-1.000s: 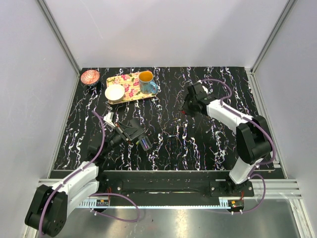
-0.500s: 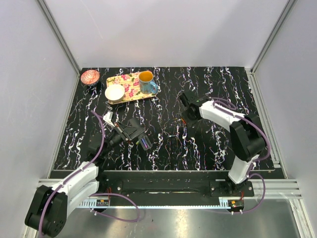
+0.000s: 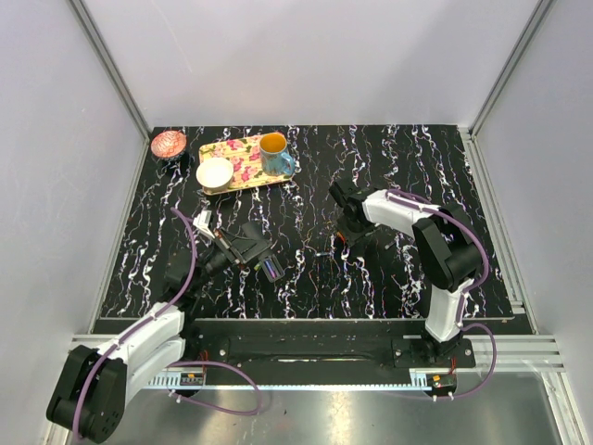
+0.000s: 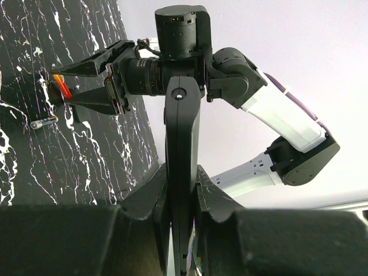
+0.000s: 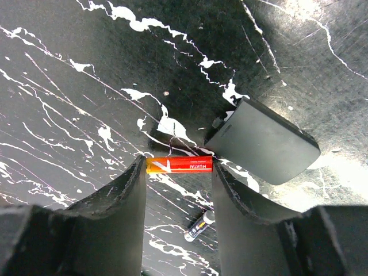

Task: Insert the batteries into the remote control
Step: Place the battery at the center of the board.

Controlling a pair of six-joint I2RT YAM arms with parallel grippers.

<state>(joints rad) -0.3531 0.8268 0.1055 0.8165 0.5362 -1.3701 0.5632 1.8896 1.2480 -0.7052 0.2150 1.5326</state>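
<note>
The right end effector (image 5: pixel 177 187) is grasping an orange battery (image 5: pixel 179 165). The cell lies crosswise between the two fingertips, pinched by its ends. That hold leaves the whole barrel bare below the tips, which probably suits pressing it sideways into a slot. Just beyond the right fingertip lies a black cover (image 5: pixel 261 149), flat on the table (image 5: pixel 69 69) and likely the remote's battery door set aside. Nearer the wrist, below the tips, a loose battery (image 5: pixel 199 225) lies on the table, apart from the held one.

The left end effector (image 4: pixel 183 201) is clenched on the remote (image 4: pixel 183 132). It grips the slab by its broad faces so that it stands out beyond the fingers. This seems meant to steady the remote and offer it to the other arm.

The right wrist view best shows how the orange cell is held and where the cover lies. The left wrist view shows only the remote's edge, never its recess, but it does catch the other arm's fingers and orange cell out past the remote, well apart from it. The top view sets the arms in relation, and the cell is not yet at the remote. It also shows a blue-purple spot at the remote's far end, too small to read.
</note>
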